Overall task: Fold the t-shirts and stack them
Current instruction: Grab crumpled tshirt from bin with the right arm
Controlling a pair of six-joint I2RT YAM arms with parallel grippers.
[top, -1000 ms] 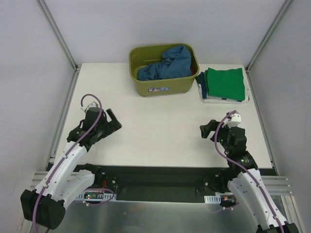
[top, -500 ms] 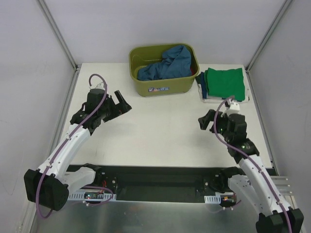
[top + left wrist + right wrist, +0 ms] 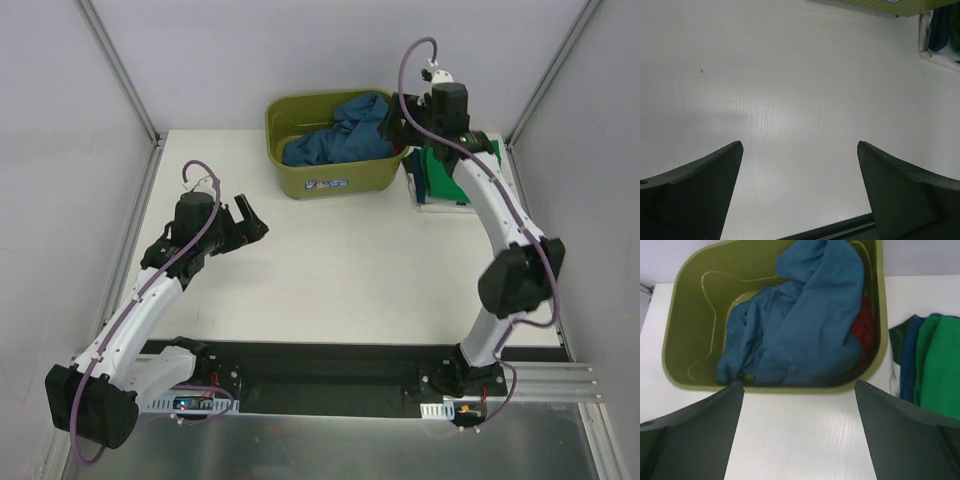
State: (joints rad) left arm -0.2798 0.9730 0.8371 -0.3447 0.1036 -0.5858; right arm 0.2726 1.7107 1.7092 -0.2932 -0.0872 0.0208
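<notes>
A crumpled teal-blue t-shirt (image 3: 340,135) lies in the olive-green tub (image 3: 320,185) at the back of the table. In the right wrist view the teal shirt (image 3: 800,325) covers most of a red t-shirt (image 3: 863,327) at the tub's right side. A folded bright green t-shirt (image 3: 470,180) tops a stack right of the tub, and shows in the right wrist view (image 3: 940,370). My right gripper (image 3: 392,122) is open and empty, above the tub's right end (image 3: 799,440). My left gripper (image 3: 252,218) is open and empty over bare table at the left (image 3: 800,190).
The stack under the green shirt holds blue, dark green and white folded cloth (image 3: 907,360). The tub's wall (image 3: 690,315) fills the top of the right wrist view. The table's near edge (image 3: 840,230) shows in the left wrist view. Frame posts stand at the back corners.
My right arm has swung from the right front of the table up and back to the tub's right end. My left gripper moved forward earlier and has since barely shifted.
</notes>
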